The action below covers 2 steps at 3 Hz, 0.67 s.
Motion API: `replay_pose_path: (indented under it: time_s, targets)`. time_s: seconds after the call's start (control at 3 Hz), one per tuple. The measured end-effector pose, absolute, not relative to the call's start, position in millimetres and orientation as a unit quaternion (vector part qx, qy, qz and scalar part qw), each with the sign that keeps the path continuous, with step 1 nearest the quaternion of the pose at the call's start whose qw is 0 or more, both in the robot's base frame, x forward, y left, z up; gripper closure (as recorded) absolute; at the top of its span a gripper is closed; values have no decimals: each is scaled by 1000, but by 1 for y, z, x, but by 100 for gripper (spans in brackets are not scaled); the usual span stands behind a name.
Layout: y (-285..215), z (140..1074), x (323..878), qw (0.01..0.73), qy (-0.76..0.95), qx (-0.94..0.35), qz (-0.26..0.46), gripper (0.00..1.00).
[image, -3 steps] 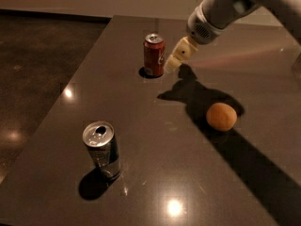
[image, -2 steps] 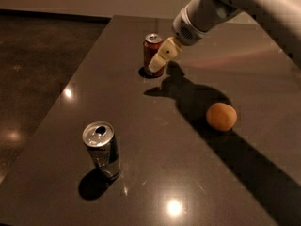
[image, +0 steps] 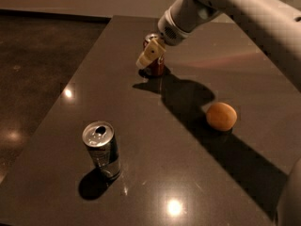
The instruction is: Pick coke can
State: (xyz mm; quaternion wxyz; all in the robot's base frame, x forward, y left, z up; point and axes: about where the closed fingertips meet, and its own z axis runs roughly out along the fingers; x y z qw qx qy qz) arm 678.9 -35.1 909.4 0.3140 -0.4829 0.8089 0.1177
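The red coke can [image: 157, 68] stands upright toward the far middle of the dark table [image: 155, 173]. My gripper [image: 149, 54] reaches in from the upper right on a white arm and sits right at the can's upper left side. It covers most of the can's top and label. Only the can's lower red body and a sliver of its silver rim show. I cannot tell whether the gripper touches the can.
A silver-and-dark can [image: 101, 149] with an open top stands near the front left. An orange [image: 221, 116] lies at the right. The table's left edge runs diagonally beside a dark glossy floor [image: 37, 69].
The gripper has moved left from beside the coke can's right side to over and in front of it, now covering much of the can. The other objects have not moved.
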Motion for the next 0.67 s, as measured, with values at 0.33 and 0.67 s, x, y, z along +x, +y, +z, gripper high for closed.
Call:
replay_pose_path:
  time_s: [0.33, 0.67]
  targets:
    - [-25, 914, 683, 315, 806, -486, 127, 41]
    - [-24, 926, 678, 318, 802, -489, 133, 64]
